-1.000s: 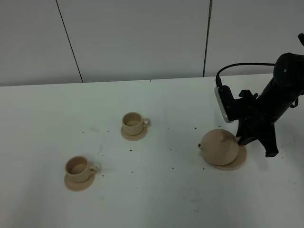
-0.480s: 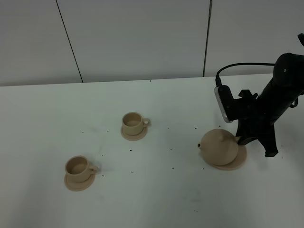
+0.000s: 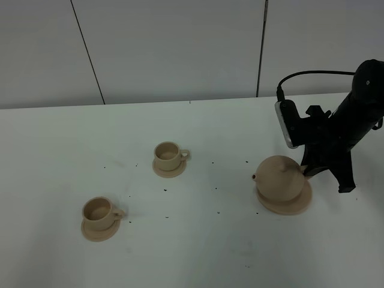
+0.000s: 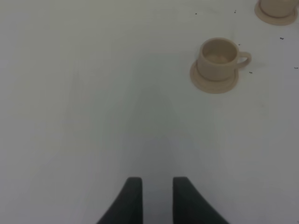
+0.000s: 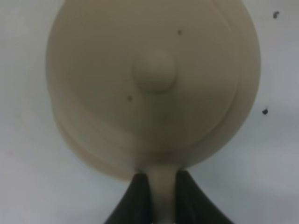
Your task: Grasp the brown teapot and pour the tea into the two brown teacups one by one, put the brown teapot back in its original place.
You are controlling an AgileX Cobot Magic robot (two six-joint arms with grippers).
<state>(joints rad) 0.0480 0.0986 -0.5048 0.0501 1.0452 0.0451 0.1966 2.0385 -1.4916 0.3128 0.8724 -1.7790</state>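
Right tool (image 5: 162,183) is clamping shut on the loop handle (image 5: 163,207) of the brown teapot (image 3: 279,181), apparently ready for lifting, while the pot is standing upright over its wide saucer (image 3: 304,203) on the desk (image 3: 198,252).

View from the left gripper (image 4: 156,182) onto a white tabletop (image 4: 84,93). The two dark fingers (image 4: 132,203) stand apart, with only bare tabletop showing between them. Well beyond the fingers and off to one side, a tan teacup (image 4: 217,55) stands upright on its round saucer (image 4: 205,84), its loop handle pointing away from the fingers' line. Farther on, a second teacup (image 4: 279,5) on a second saucer (image 4: 273,18) is cut off by the frame edge. Small dark specks (image 4: 281,38) lie on the tabletop near both cups.
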